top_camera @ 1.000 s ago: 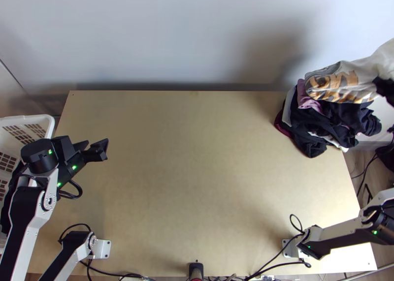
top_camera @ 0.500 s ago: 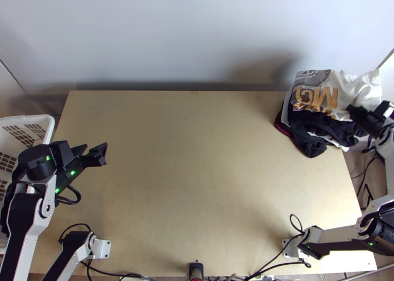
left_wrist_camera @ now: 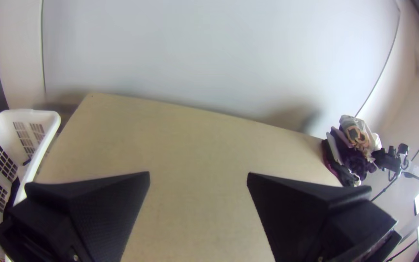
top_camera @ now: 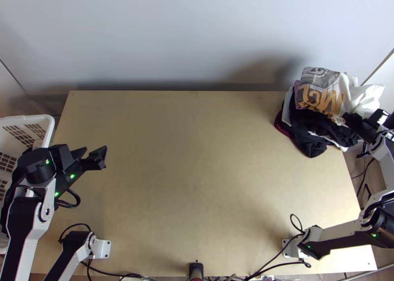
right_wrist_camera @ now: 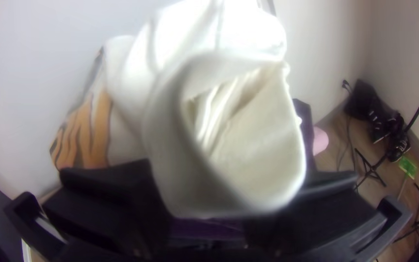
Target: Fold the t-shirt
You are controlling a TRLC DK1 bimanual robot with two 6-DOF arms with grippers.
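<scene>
The white t-shirt [top_camera: 322,91], with orange lettering and a grey print, lies bunched on top of a clothes pile at the table's back right corner. My right gripper [top_camera: 363,119] is at the shirt's near right side. In the right wrist view, loose white folds of the t-shirt [right_wrist_camera: 248,140] bulge over my right gripper [right_wrist_camera: 224,191], whose fingers stand apart. At the table's left side is my left gripper [top_camera: 95,151], far from the shirt. Nothing lies between the open fingers of my left gripper [left_wrist_camera: 199,179] in the left wrist view.
Dark, purple and maroon garments [top_camera: 310,138] make up the pile beneath the shirt, partly at the table's right edge. A white laundry basket [top_camera: 47,123] stands beyond the left edge. Bare tabletop [top_camera: 197,172] spreads between the arms. Cables [top_camera: 276,251] run along the near edge.
The t-shirt has come down and inward onto the pile from the upper right. My right gripper has moved toward the near side and slightly left. My left arm has shifted very slightly.
</scene>
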